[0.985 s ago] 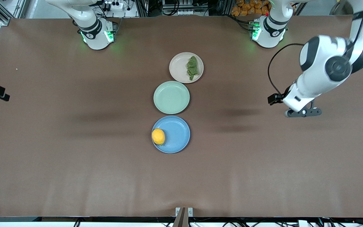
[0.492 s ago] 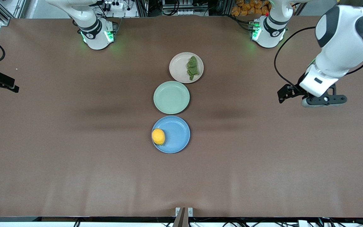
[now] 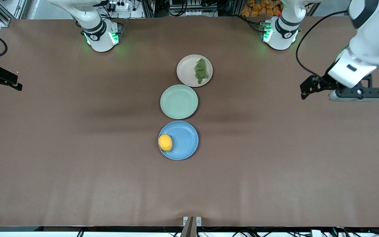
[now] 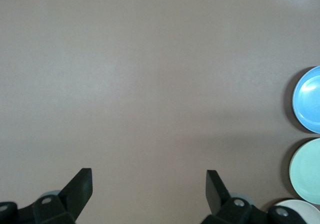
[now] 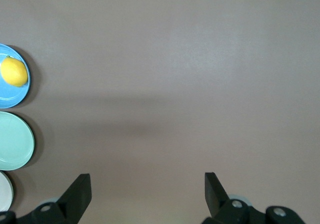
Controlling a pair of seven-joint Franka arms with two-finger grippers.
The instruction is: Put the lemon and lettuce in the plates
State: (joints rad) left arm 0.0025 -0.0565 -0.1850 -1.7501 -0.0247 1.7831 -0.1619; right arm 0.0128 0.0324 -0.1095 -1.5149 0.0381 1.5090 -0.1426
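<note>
Left claw (image 4: 148, 184) hangs up over bare worktop (image 3: 275, 164) at the left arm's end, fingers (image 4: 80, 186) spread wide, nothing btwn them, touching nothing. Right claw (image 5: 147, 189) is likewise spread wide & empty over bare worktop at the right arm's end; in the front view the dark claw itself shows at the edge, so it is seen in both the front view and the wrist view. Mid-worktop, three plates in a row, rims nearly touching: blue plate (image 3: 184, 144) nearest the front camera, pale green plate (image 3: 179, 101) in the middle, beige-pink plate (image 3: 186, 70) nearest the bases. Lemon (image 3: 165, 142) sits in the blue plate, by the rim toward the right arm's end. Lettuce (image 3: 201, 70) lies in the beige-pink plate, on the part toward the left arm's end. Both claws well apart from the plates.
</note>
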